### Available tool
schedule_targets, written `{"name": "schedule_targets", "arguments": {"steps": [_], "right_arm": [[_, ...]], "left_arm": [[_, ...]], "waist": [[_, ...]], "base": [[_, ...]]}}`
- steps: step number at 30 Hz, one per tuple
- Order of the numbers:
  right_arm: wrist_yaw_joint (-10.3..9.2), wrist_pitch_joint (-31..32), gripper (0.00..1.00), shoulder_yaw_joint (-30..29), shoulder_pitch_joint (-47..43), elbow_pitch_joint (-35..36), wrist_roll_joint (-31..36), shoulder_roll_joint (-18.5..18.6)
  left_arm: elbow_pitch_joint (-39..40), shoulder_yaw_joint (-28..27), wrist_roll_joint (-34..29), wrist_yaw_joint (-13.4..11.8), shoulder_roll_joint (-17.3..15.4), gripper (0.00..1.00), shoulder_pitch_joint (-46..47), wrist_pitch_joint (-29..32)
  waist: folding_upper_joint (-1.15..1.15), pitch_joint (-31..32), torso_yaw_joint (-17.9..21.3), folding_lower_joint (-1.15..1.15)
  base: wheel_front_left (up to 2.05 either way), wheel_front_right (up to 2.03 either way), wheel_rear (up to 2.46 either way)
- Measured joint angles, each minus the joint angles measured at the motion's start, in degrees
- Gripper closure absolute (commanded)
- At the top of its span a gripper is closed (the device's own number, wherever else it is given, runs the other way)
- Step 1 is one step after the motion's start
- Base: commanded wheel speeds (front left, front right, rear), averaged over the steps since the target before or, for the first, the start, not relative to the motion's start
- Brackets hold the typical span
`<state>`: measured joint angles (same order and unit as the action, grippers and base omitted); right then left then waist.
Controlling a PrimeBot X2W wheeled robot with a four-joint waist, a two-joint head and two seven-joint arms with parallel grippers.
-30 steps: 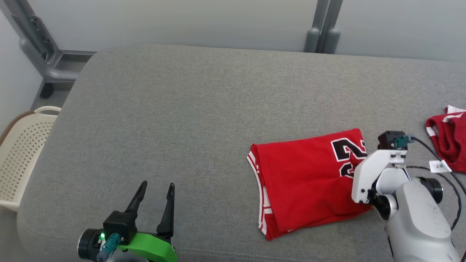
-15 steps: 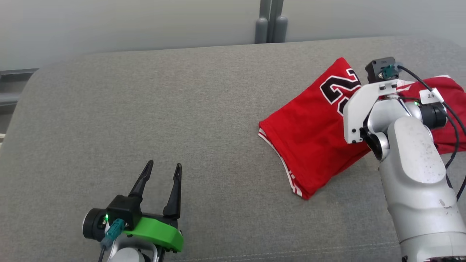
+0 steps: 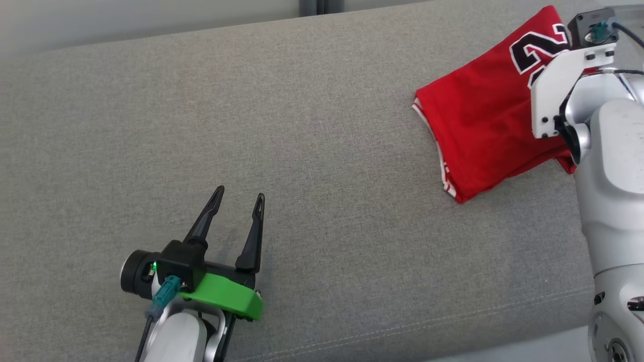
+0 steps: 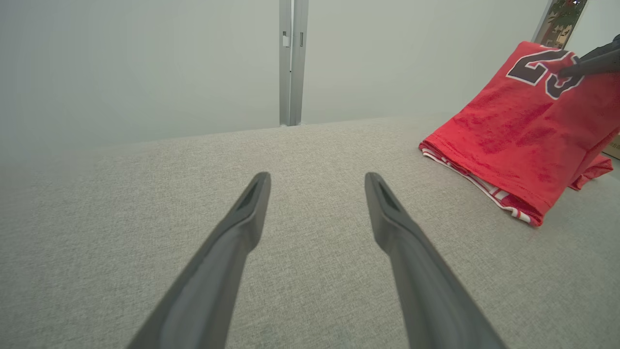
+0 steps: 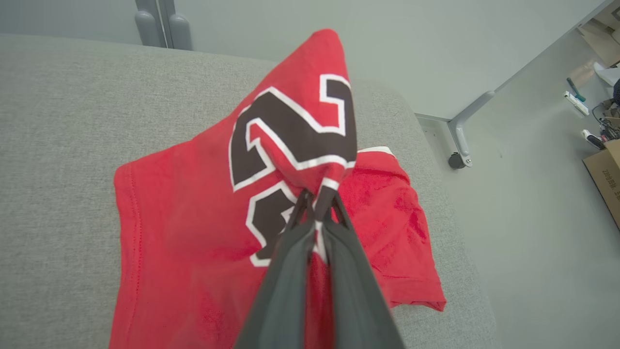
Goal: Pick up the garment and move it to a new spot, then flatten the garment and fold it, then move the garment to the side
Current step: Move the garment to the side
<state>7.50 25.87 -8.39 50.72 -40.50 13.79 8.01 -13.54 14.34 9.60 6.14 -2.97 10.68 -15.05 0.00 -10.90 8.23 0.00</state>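
The right gripper (image 5: 317, 194) is pinched tight on the garment (image 5: 193, 218), with the fingers pressed together on a fold of cloth at the black number. That corner is held up off the cushion (image 3: 302, 125); the rest of the garment sags down and its lower part is laid on the cushion, near the cushion's right end. The garment is seen folded into a compact stack, with white-striped edges stacked at the low corner in the left wrist view. Another red cloth (image 5: 392, 203) with a white edge is seen just past the fingers, touching the garment; it cannot be told whether it is a separate piece.

The left gripper (image 3: 240, 192) is spread and holds nothing. It is kept low over bare cushion, well apart from the garment.

The step is judged as the last one: the folded garment is being moved to the side, one-handed.

For the next move, the held corner should be lowered so the stack lies flat, then released. The fold is at risk of opening under a one-corner hold. The floor (image 5: 508, 218) is close beyond the cushion's end, so the drop spot must be kept on the cushion.
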Motion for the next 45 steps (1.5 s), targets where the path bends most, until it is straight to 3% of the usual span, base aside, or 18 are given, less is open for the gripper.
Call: {"name": "schedule_targets", "arguments": {"steps": [7,14,27,28,29,30,42,45], "right_arm": [[0.01,-1.27,1.0,-2.23,3.24,-2.19,3.68,4.28],[0.03,-3.47,1.0,-3.53,4.74,-3.56,5.17,9.38],[0.03,-8.42,1.0,-21.38,3.46,-4.08,13.91,12.37],[0.03,-9.44,0.87,-22.25,3.32,-3.81,15.33,12.41],[0.03,-10.82,0.32,-23.17,3.15,-3.3,16.29,12.33],[0.04,-12.09,0.0,-24.04,2.96,-2.75,17.47,12.24],[0.03,-21.24,0.0,-28.65,2.44,-4.52,23.26,9.56],[0.04,-24.07,0.0,-28.61,2.42,-5.32,23.35,7.83]], "left_arm": [[-0.18,0.9,-0.21,0.48,-0.01,0.0,0.79,0.0],[-0.3,1.44,-0.33,0.76,-1.0,0.0,1.09,0.0],[-0.08,3.64,-1.58,0.94,-3.28,0.0,1.76,0.1],[0.15,3.72,-1.58,0.94,-3.46,0.0,1.93,0.1],[0.29,3.82,-1.58,0.94,-3.6,0.0,2.17,0.12],[0.47,3.92,-1.58,0.96,-3.7,0.0,2.4,0.27],[2.71,5.16,-1.36,1.02,-5.06,0.0,4.03,0.24],[3.2,3.56,-0.68,-0.7,-4.63,0.0,3.97,0.08]], "waist": [[0.0,-3.07,1.86,0.0],[0.0,-4.24,1.29,0.0],[0.0,-8.06,-2.32,0.0],[0.0,-8.5,-2.61,0.0],[0.0,-8.89,-2.9,0.0],[0.0,-9.24,-3.21,0.0],[0.0,-10.03,-5.17,0.0],[0.0,-9.24,-5.27,0.0]], "base": [[0.0,0.0,0.0],[0.0,0.0,0.0],[0.0,0.0,0.0],[0.0,0.0,0.0],[0.0,0.0,0.0],[0.0,0.0,0.0],[0.0,0.0,0.0],[0.0,0.0,0.0]]}}
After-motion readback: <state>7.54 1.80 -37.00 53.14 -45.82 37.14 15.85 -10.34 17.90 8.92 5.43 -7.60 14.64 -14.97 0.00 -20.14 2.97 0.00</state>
